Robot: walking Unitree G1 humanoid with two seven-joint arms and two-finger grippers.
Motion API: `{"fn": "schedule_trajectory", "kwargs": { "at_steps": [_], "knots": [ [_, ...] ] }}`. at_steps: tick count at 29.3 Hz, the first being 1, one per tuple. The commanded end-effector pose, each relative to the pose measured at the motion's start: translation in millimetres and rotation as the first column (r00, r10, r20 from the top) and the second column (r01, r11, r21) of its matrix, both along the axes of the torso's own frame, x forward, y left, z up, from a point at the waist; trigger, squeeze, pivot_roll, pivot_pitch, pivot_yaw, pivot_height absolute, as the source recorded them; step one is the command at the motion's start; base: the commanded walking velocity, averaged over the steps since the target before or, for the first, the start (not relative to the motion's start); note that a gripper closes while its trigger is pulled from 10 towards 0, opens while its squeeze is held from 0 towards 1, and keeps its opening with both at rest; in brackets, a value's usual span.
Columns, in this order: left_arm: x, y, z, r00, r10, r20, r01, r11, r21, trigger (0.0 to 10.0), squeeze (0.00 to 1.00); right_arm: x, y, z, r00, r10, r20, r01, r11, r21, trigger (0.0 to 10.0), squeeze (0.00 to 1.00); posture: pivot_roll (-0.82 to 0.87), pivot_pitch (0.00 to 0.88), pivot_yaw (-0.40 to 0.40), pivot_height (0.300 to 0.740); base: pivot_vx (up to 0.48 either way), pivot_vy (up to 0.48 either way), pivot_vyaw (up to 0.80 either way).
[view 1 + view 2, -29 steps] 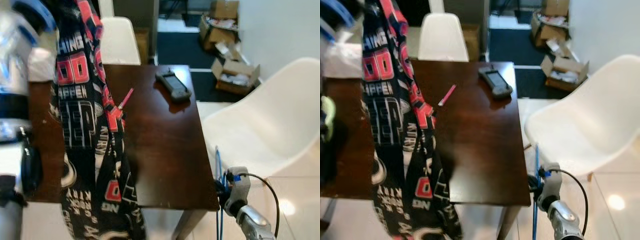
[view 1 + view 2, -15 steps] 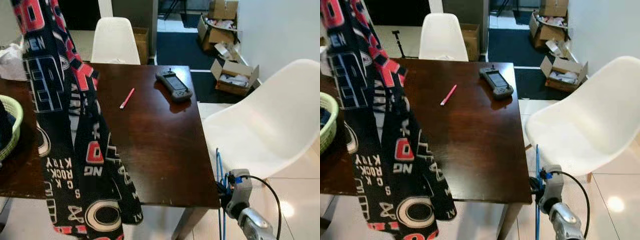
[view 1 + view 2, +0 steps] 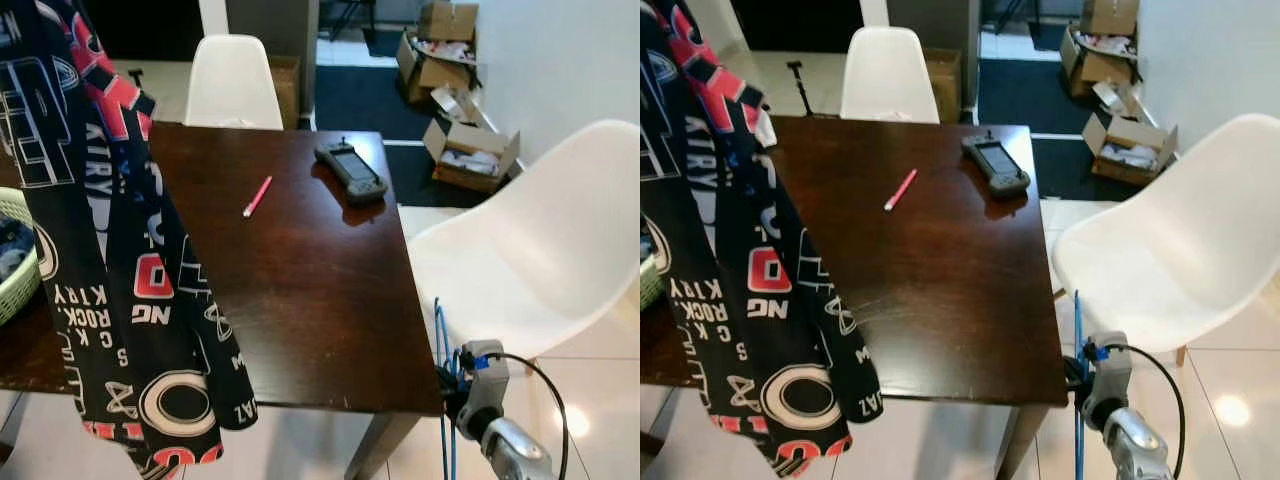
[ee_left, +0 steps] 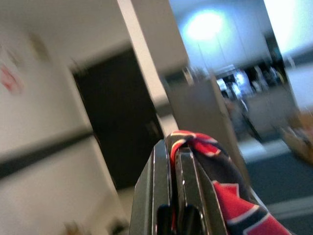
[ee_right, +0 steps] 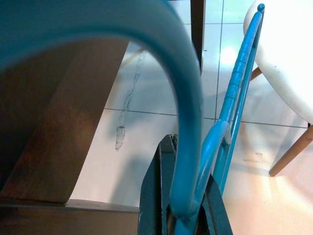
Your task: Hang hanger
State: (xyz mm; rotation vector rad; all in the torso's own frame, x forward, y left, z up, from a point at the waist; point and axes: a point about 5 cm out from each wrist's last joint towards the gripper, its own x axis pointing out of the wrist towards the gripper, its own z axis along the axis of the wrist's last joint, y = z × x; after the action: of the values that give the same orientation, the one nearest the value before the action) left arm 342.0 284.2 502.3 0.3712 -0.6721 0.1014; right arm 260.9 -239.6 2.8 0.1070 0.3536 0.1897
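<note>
A dark wooden table (image 3: pixel 300 280) bears a pink pen (image 3: pixel 257 196) and a handheld device (image 3: pixel 350 172); white chairs (image 3: pixel 520 250) stand around it. At 5 o'clock the right gripper (image 5: pixel 186 215) clenches the blue hanger (image 5: pixel 234 98) low beside the table's corner. At 9 o'clock the left gripper (image 4: pixel 173 196), raised high, pinches a black-and-red printed garment (image 3: pixel 110 270).

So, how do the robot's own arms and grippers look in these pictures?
The right arm is silver metal with a grey wrist block, a blue tag and a looping black cable. The right gripper and the left gripper each have long, flat black fingers.
</note>
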Motion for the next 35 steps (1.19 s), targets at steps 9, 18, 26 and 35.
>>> {"fn": "schedule_trajectory", "kwargs": {
  "at_steps": [9,18,26,35],
  "knots": [
    [64.4,-56.4,-145.8,0.88,-0.277,-0.386,0.3,0.954,0.0,10.0,0.0,-3.3,0.8,0.4,1.0,0.015,0.016,-0.015,1.0,0.004,10.0,0.0,0.01,0.154,-0.02,0.74,0.0,0.0,0.0],
    [68.6,-75.3,-181.3,0.803,-0.413,-0.43,0.419,0.904,-0.087,10.0,0.0,-0.5,-2.8,8.6,0.998,0.0,0.064,-0.006,0.994,0.107,10.0,0.0,0.01,0.156,-0.011,0.74,0.0,0.0,0.0],
    [60.2,-137.6,-226.9,0.549,-0.695,-0.465,0.72,0.675,-0.159,10.0,0.0,8.5,-7.9,27.1,0.991,0.019,0.133,-0.036,0.991,0.127,10.0,0.0,-0.01,0.149,-0.015,0.74,0.0,0.0,0.0],
    [35.7,-186.9,-276.5,0.309,-0.779,-0.546,0.843,0.49,-0.221,10.0,0.0,20.6,-14.2,53.9,0.971,-0.016,0.239,-0.035,0.977,0.211,10.0,0.0,-0.02,0.147,-0.016,0.74,0.0,0.0,0.0]
  ]
}}
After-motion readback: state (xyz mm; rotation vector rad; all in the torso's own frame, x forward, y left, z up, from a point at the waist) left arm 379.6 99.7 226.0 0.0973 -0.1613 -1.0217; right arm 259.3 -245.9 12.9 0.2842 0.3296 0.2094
